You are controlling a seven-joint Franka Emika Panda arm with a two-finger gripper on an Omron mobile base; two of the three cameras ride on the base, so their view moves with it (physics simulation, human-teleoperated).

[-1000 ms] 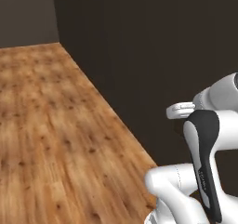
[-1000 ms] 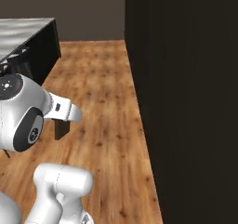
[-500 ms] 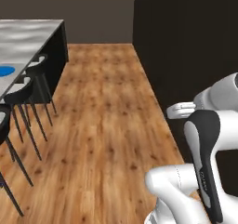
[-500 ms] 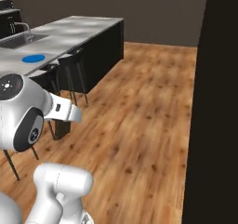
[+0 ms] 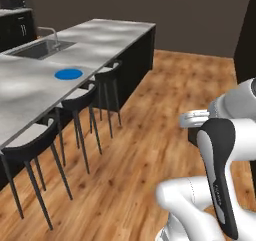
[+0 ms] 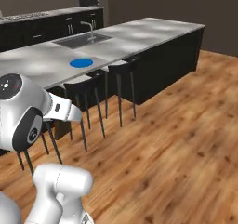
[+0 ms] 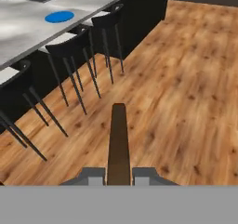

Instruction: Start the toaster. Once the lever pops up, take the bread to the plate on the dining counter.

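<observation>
Left side: desk runs along with the sink at its far end, and the plate sits bare on top, nearer my side of the sink; in the right base view the plate is at, in the hand view at. Stools line the desk edge between me and it. Middle: open wood floor, nothing on it. Right: my arm, folded in close to the base. Fingers are clamped narrow on the bread, which sticks out edge-on ahead of the hand, a thin dark brown slab hanging over the floor, well apart from the plate. Status as I read it: toaster part looks done since the slice is already in my grip, so I'm in the carry leg. Left to do: close in on the desk, reach over the stools, get the bread above the plate, set it down and let go. Watch the stool backs on the reach.
</observation>
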